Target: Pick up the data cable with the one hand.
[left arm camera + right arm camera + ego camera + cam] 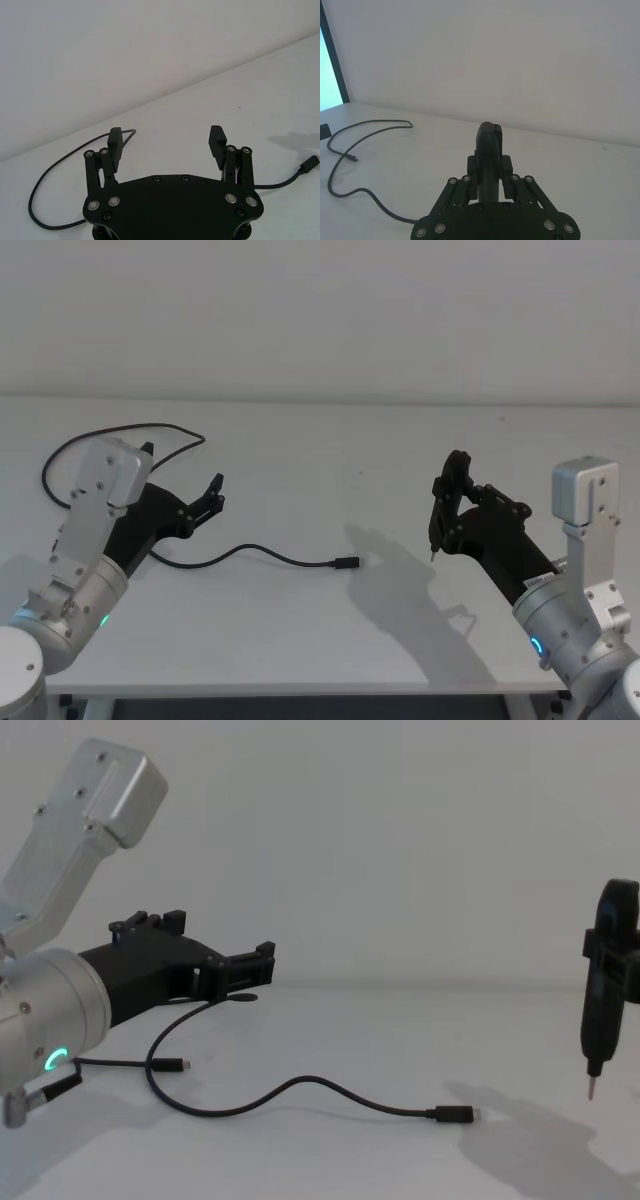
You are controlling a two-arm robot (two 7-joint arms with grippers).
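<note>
The data cable (262,551) lies loose on the white table (300,640), a thin black cord. One plug (347,562) rests near the table's middle. The cord runs left under my left arm and loops round behind it. My left gripper (182,470) is the empty hand, black and angular on a silver wrist with a green ring. It hovers open over the cable's left stretch with nothing between its fingers (218,139). The left wrist view shows the cord (37,187) beside that gripper (166,140). My right gripper (447,508) stands at the right, shut on a black pointed tool (592,1040).
The cable's second plug (181,1065) lies under my left wrist in the chest view. A plain white wall stands behind the table. The table's front edge (300,688) runs close below both arms. Bare tabletop lies between the grippers.
</note>
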